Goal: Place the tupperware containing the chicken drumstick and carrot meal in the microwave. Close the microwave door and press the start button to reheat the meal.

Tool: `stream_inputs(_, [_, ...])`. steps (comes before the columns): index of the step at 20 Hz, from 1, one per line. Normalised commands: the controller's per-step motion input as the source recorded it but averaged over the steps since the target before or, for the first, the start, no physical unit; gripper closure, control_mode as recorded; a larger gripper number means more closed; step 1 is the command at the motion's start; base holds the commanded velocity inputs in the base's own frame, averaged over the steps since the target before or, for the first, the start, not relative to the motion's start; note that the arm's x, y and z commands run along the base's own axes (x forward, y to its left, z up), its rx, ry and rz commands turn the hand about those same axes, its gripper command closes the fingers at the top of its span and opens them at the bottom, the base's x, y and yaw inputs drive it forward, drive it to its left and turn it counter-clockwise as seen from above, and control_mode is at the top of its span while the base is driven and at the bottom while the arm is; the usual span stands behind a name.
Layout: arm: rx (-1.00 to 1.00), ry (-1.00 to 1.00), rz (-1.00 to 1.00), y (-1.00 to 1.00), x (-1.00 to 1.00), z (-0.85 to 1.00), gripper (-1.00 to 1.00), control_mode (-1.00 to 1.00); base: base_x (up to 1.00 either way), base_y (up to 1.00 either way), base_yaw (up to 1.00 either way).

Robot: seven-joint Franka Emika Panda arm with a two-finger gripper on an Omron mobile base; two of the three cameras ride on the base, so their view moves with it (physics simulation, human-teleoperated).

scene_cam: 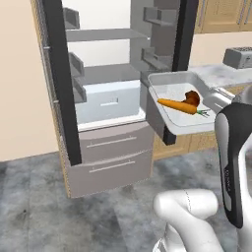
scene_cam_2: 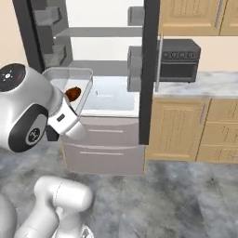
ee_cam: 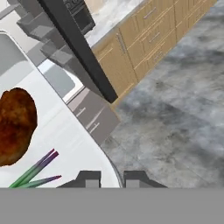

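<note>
The tupperware (scene_cam: pixel 170 88) hangs in the air in front of an open fridge, held roughly level. Inside it lie the orange carrot (scene_cam: pixel 178 105) and the dark reddish-brown chicken drumstick (scene_cam: pixel 193 97). My gripper (ee_cam: pixel 113 179) is shut on the tray's rim, one fingertip (ee_cam: pixel 89 178) on each side of the edge. In the hand view the tupperware (ee_cam: pixel 65 131) shows the chicken drumstick (ee_cam: pixel 15 124) and the carrot's green top (ee_cam: pixel 37 171). From the right base view the tupperware (scene_cam_2: pixel 65 74) is roughly level, with the chicken drumstick (scene_cam_2: pixel 73 94) showing through. The microwave and its door are out of view.
The fridge (scene_cam: pixel 106 98) stands open, its dark door edges (scene_cam: pixel 59 78) on either side and grey drawers (scene_cam_2: pixel 104 148) below. A black countertop oven with round knobs (scene_cam_2: pixel 179 59) sits on the marble counter (scene_cam_2: pixel 204 83) over wooden cabinets (scene_cam_2: pixel 181 125). A toaster (scene_cam: pixel 239 56) stands farther right.
</note>
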Motion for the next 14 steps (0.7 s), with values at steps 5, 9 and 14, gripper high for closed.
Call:
stream_inputs(5, [0.0,0.0,0.0,0.0,0.0,0.0,1.0,1.0,-0.73,-0.19,-0.54])
stream_inputs(9, [0.0,0.0,0.0,0.0,0.0,0.0,1.0,1.0,-0.5,-0.29,-0.61])
stream_inputs(14, [0.0,0.0,0.0,0.0,0.0,0.0,1.0,1.0,-0.13,-0.28,-0.64])
